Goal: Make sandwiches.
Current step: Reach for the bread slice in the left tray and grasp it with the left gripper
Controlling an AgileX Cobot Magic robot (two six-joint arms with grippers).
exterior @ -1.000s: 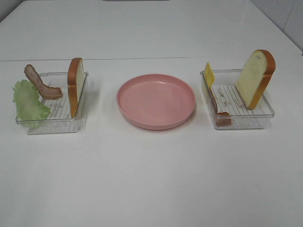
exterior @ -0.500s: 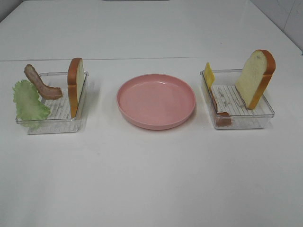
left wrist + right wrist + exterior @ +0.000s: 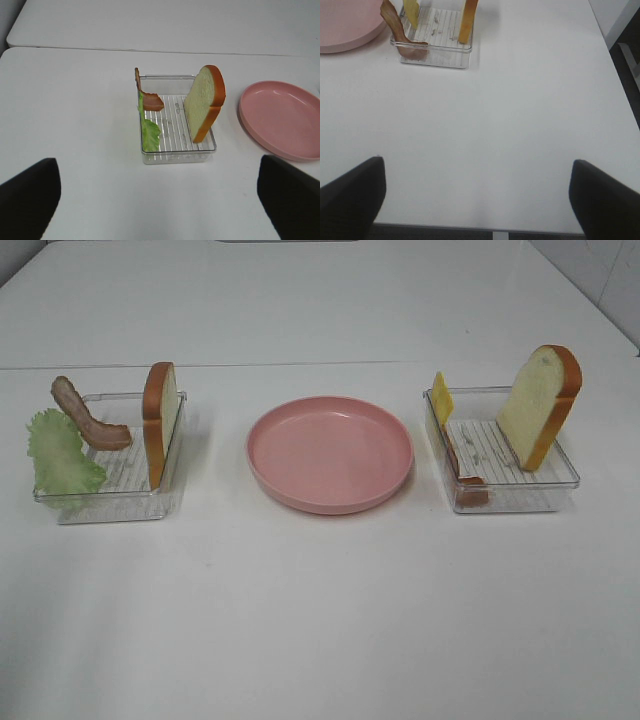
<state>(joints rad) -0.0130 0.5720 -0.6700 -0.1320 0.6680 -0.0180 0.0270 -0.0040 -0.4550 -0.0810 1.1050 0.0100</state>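
Verify the left hand [image 3: 157,167] and right hand [image 3: 477,167]: both wide open, empty. Lettuce [image 3: 60,455], bacon [image 3: 88,420] and bread slice [image 3: 160,425] stand left of the pink plate [image 3: 330,452], just ahead of the left hand. Cheese [image 3: 441,398] and second bread slice [image 3: 540,405] stand right of it, well apart from the right hand.

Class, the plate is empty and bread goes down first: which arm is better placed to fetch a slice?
Probably left: the left tool, open, faces bread squarely; the right tool points past its tray, off to one side.

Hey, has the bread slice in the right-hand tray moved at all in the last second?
No. The bread slice leans at the same spot in its tray, same gap to the pink plate.
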